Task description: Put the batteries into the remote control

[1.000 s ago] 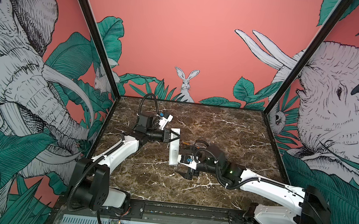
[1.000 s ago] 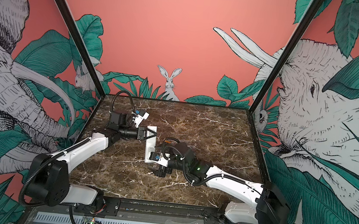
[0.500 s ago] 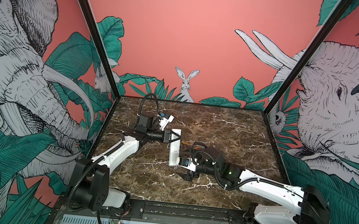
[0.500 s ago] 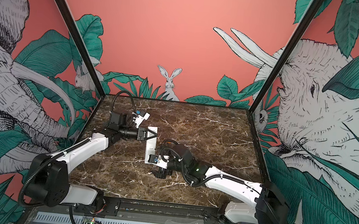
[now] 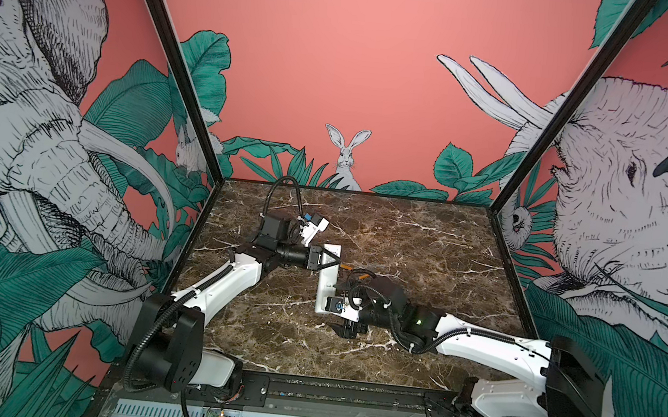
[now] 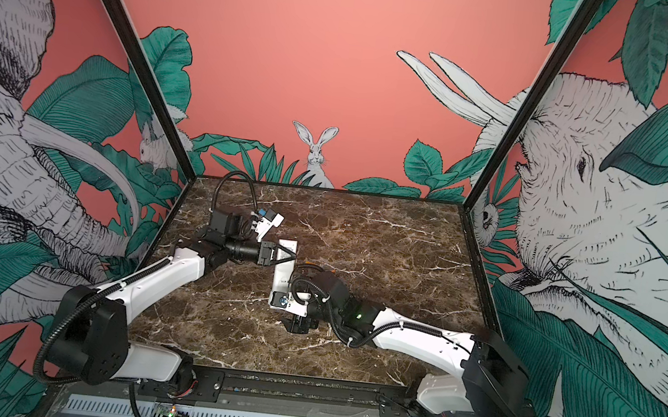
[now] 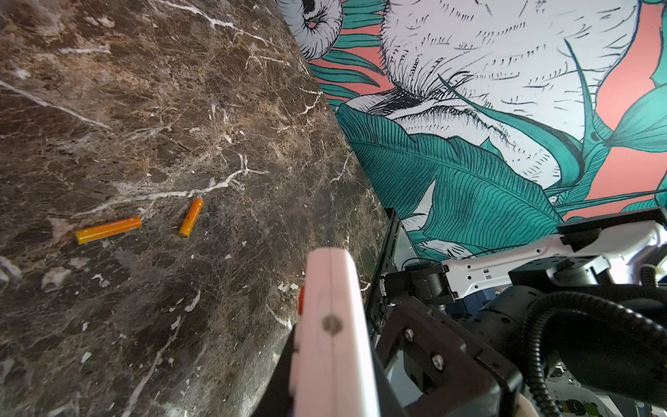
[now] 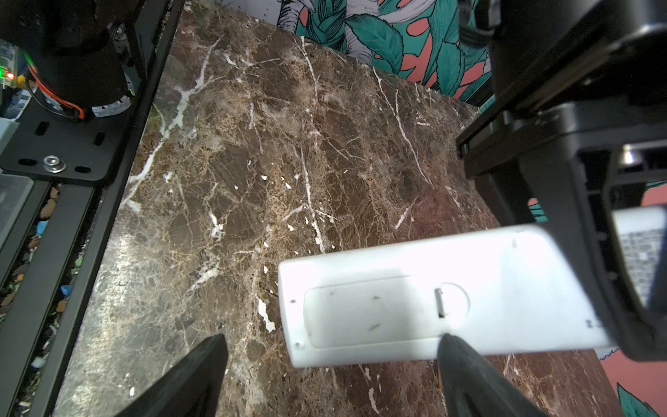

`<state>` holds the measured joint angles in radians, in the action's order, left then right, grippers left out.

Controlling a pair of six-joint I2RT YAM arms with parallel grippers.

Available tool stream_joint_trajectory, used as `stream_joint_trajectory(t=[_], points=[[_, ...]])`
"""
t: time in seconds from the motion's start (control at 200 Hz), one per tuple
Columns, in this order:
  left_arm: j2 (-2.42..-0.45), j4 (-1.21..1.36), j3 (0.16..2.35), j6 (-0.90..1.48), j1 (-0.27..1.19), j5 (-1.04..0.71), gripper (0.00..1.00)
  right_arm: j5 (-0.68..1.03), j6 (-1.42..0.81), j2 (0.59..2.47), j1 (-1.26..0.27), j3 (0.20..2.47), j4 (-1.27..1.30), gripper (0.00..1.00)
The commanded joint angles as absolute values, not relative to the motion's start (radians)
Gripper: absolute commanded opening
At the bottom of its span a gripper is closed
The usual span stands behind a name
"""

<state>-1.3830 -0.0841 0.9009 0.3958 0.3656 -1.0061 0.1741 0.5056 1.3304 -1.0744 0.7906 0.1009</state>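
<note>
Two batteries, slim orange cylinders with metallic ends, are being shown lying apart from each other on the surface, near the one remote control. This long, smooth white plastic slab with rounded corners is being clamped at its far end by the left claw, its plain back and battery cover turned up. The right claw is being held with its jaws wide apart, one fingertip at the remote control's edge, while the dark brown, white-veined marble surface is being enclosed by coral walls drawn with elephants, a rabbit and green leaves
</note>
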Motion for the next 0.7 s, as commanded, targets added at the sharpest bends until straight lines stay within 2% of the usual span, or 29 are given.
stream_joint_trajectory(t=[0.0, 0.695], points=[[-1.391, -0.11, 0.914, 0.376, 0.371, -1.021, 0.0, 0.159, 0.531, 1.31, -1.094, 0.809, 0.141, 0.93], [-1.406, -0.086, 0.912, 0.394, 0.379, -1.04, 0.0, 0.151, 0.507, 1.362, -1.103, 0.825, 0.194, 0.93]])
